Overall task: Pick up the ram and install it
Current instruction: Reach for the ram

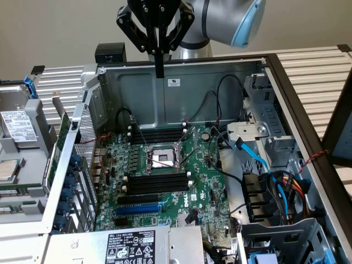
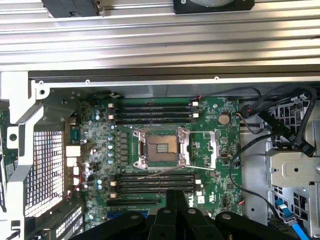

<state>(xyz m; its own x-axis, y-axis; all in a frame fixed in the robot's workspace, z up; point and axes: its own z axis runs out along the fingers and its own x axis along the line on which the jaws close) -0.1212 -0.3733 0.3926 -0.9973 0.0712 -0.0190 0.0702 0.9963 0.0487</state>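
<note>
Pincer [image 1: 159, 71] shut above case, ram [image 1: 11, 192] well apart, exterior view's left.

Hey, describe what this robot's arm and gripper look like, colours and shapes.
The arm is a rounded silver-grey tube with a light blue joint cap. The gripper is black, built of angular linked bars that narrow to slim straight fingers.

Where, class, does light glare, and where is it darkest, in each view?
Exterior view: the CPU socket glints; the claw is a dark shape against the pale wall. Wrist view: the slatted table shines in bright bands; the claw nearly black.
</note>
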